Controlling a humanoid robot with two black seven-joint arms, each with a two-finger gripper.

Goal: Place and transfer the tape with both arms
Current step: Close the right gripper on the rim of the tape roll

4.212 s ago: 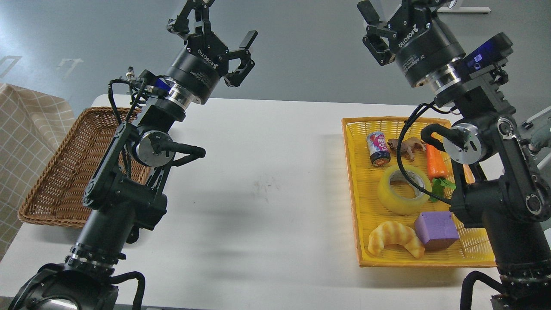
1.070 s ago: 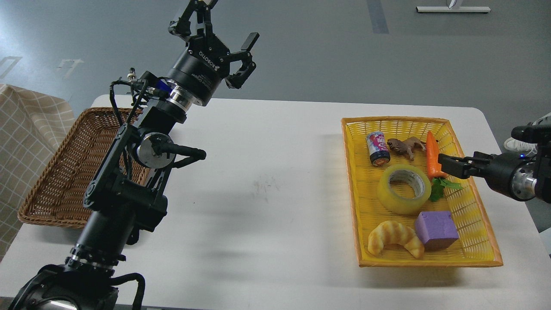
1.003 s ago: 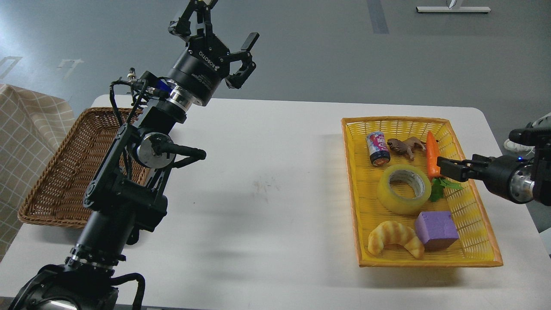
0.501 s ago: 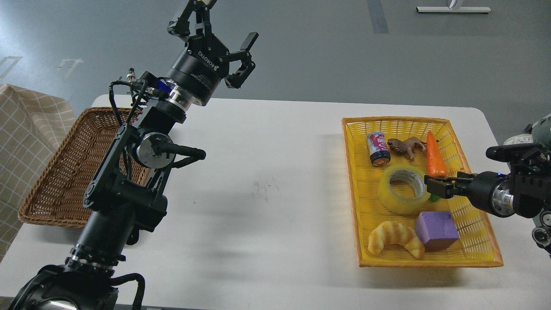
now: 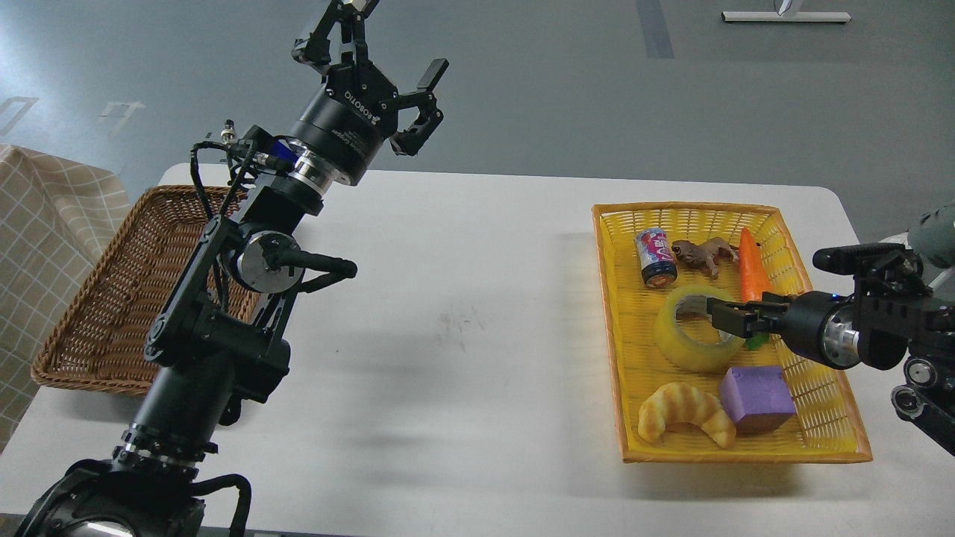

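Observation:
The tape [image 5: 683,347], a wide yellow translucent roll with a grey-white core, lies flat in the middle of the yellow basket [image 5: 613,335] on the table's right side. My right gripper [image 5: 722,314] reaches in low from the right. Its dark tips are over the tape's right rim and the edge of its hole. It is seen side-on, so I cannot tell its fingers apart or whether they touch the tape. My left gripper [image 5: 389,43] is raised high above the table's far left edge, open and empty, far from the tape.
The yellow basket also holds a drink can [image 5: 655,257], a brown toy animal [image 5: 701,253], an orange carrot [image 5: 752,272], a golden croissant [image 5: 683,421] and a purple block [image 5: 755,397]. A brown wicker basket [image 5: 97,298] stands at the table's left edge, partly behind my left arm.
My right arm dropped from high above the basket, swung in from the right, and its gripper moved left from the carrot to the tape's right rim. The left arm has stayed still.

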